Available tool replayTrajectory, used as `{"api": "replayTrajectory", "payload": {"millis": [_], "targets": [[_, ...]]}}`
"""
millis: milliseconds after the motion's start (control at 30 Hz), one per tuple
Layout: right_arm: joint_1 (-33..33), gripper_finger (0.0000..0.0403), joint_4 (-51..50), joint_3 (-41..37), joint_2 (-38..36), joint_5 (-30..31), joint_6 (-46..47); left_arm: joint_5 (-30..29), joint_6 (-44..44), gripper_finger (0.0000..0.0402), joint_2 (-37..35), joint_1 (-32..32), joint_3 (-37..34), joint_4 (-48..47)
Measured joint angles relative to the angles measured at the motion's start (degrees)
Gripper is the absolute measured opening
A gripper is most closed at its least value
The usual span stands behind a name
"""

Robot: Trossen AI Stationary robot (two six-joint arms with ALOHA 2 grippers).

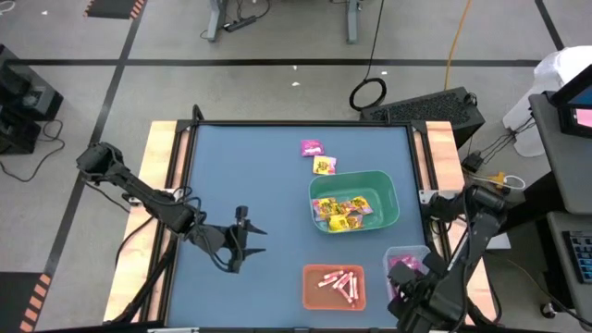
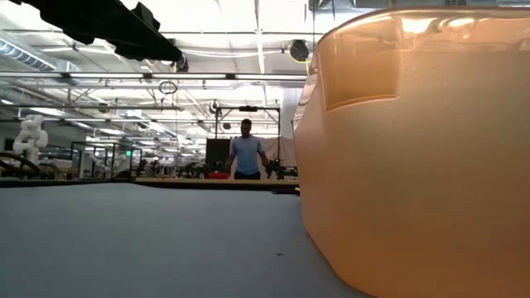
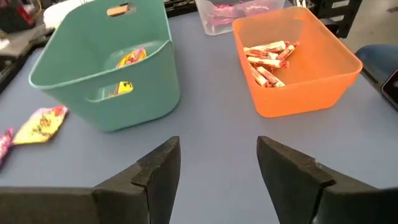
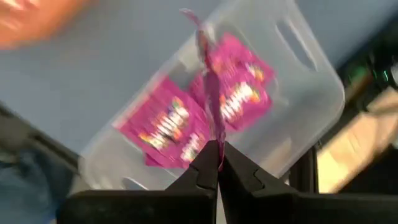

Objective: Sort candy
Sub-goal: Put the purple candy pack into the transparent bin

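My left gripper hovers open over bare table left of the bins, touching nothing. My right gripper is shut on a magenta packet above the clear bin, which holds more magenta packets. The green bin contains yellow packets. The orange bin contains pink-white sticks. One magenta packet and one yellow packet lie flat on the table beyond the green bin. My right gripper pinches the magenta packet by one edge between its two fingertips, coming from above and pointing down. The packet is seen edge-on, lifted clear over the clear bin and above the packets lying in it.
The blue table top is bare on its left half. The three bins sit close together at the right and near side. In the low view the orange bin fills the right; a person stands far off in the room.
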Motion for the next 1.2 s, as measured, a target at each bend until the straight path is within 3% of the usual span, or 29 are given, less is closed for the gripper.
{"api": "replayTrajectory", "payload": {"millis": [133,400,567,733,1000,1133,1200], "targets": [[0.9,0.0,0.7,-1.8,2.0,-4.2,2.0,0.0,3.9,0.0217,0.0,0.1,0.0,1.8],[1.0,0.0005,3.9,-2.8,5.4,-4.6,3.0,0.0,13.8,0.0217,0.0,4.8,0.0,5.5],[1.0,0.0037,4.6,-2.8,7.2,-7.4,3.6,0.5,17.5,0.0217,0.0,11.2,0.0,5.4],[1.1,0.0093,0.4,-2.8,7.5,-10.7,6.7,6.1,19.9,0.0217,0.0,18.4,0.0,5.6],[0.0,0.019,-0.5,-2.7,4.9,-9.2,3.1,11.8,20.1,0.0217,0.0,28.1,0.1,5.4],[-1.7,0.0204,-0.5,-2.7,1.5,-4.7,3.0,13.2,20.6,0.0217,0.0,32.5,0.2,5.4],[-2.8,0.0204,-0.5,-2.7,-0.5,-0.8,2.2,16.8,21.7,0.0217,0.0,35.3,0.2,5.2]]}}
